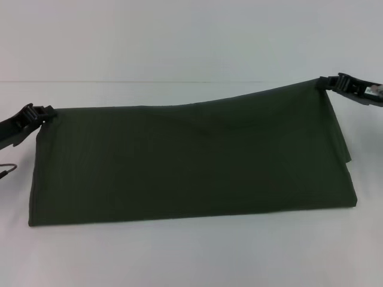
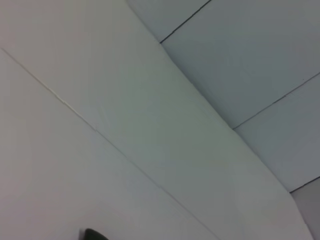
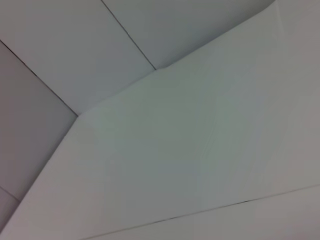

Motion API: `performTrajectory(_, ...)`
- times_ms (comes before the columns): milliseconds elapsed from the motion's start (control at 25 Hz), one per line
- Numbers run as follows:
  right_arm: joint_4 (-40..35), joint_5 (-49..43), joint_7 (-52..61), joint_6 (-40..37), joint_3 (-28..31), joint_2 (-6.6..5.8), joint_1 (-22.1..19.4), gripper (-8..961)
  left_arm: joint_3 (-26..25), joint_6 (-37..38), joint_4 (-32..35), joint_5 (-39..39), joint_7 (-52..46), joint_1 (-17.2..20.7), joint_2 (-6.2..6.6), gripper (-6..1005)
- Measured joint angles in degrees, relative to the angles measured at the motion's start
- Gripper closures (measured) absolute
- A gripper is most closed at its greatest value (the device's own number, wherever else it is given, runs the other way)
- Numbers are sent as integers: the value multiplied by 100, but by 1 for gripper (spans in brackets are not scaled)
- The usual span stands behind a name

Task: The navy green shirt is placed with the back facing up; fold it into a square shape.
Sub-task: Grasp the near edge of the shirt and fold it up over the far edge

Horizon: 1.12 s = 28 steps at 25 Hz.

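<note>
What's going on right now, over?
Left pincer and right pincer each clamp a far corner of the navy green shirt. Right corner higher. Nothing blocking.

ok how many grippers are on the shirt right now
2. The left gripper pinches the far left corner of the navy green shirt; the right gripper pinches its far right corner, held higher. Neither wrist view shows them.
</note>
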Motion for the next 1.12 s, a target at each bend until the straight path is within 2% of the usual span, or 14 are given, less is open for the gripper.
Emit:
performTrajectory(320, 42, 25, -298, 856, -233, 255, 88, 945, 0, -720, -1, -114, 459, -196, -240, 861)
performTrajectory(480, 53, 105, -473, 1115, -242, 325, 128, 943, 7, -890, -1, -328, 671, -226, -330, 853)
performTrajectory(720, 98, 256, -601, 1195, -250, 328, 137, 941, 13, -1000, -1, -434, 818, -275, -354, 842)
performTrajectory(960, 256, 348, -802, 1392, -283, 339, 189, 938, 17, -1270, -4, -590, 1221, -368, -511, 831)
performTrajectory(1120, 391, 569, -1073, 1606, -322, 348, 211, 936, 20, -1538, -9, -966, 1449, -424, -675, 823)
